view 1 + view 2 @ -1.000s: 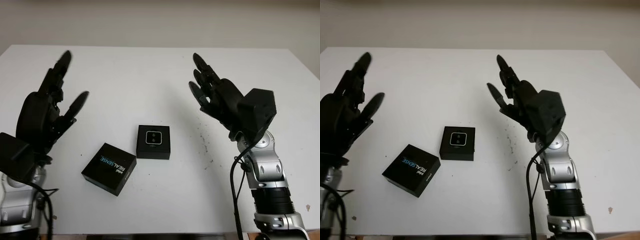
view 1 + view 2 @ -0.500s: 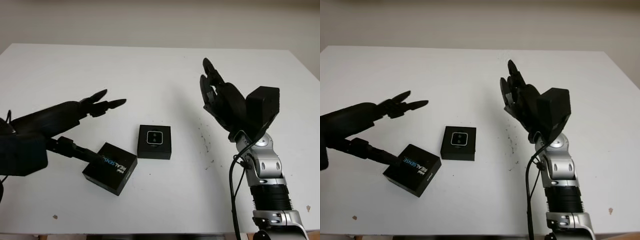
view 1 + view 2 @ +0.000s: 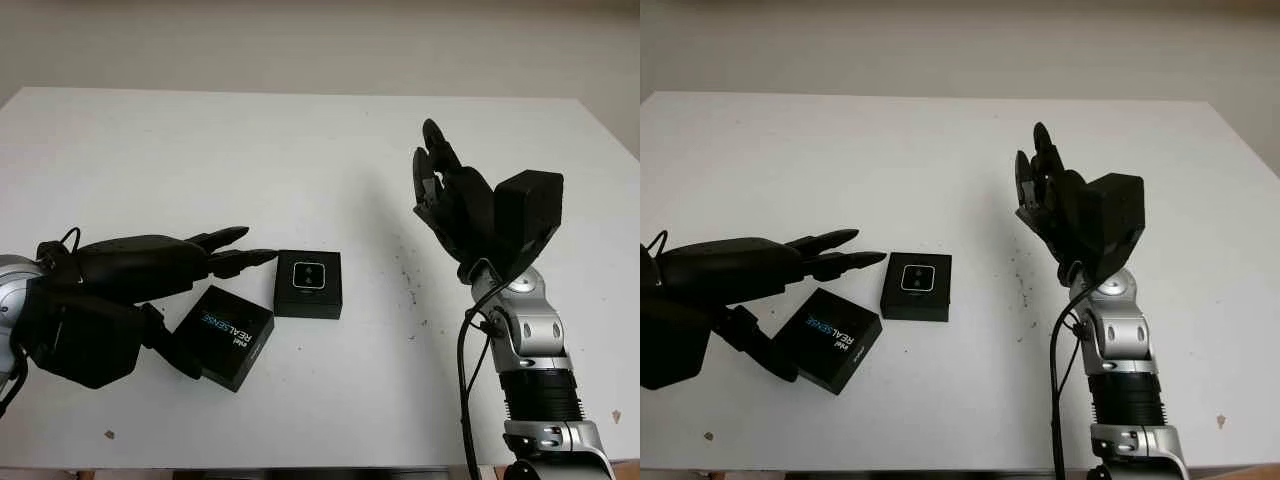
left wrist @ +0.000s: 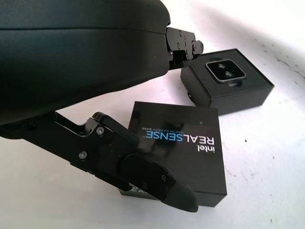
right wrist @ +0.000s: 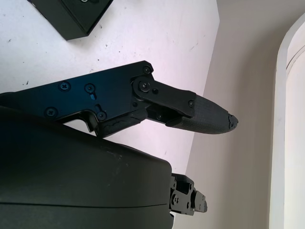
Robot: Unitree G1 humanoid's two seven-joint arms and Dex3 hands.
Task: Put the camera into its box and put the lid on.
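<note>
The box (image 3: 307, 284) is taken as the landmark: it sits open on the white table (image 3: 300, 150), and the camera (image 3: 307, 274) is already seated in it, lens face up, so only the lidding is judged to remain. The lid (image 3: 222, 335) (marked with REALSENSE lettering) lies flat on the table just beside the box, toward the robot and to its left, turned at an angle to the box's edges. The left hand (image 3: 140, 275) is held open over the lid, nothing grasped, with two fingers (image 3: 232, 250) reaching toward the box's far-left corner and the thumb (image 4: 143, 174) hanging low by the lid's outer edge. The right hand (image 3: 450, 195) is raised open well away from the box on its far right side, holding nothing. Several risks are judged from here. The box could be nudged by the long fingers if the hand is lowered as it stands, since they nearly overlap its corner. The lid could be pushed across the smooth table rather than pinched, because it is low and flat. A lid carried over at its present angle could catch on the box's rim and sit crooked.
</note>
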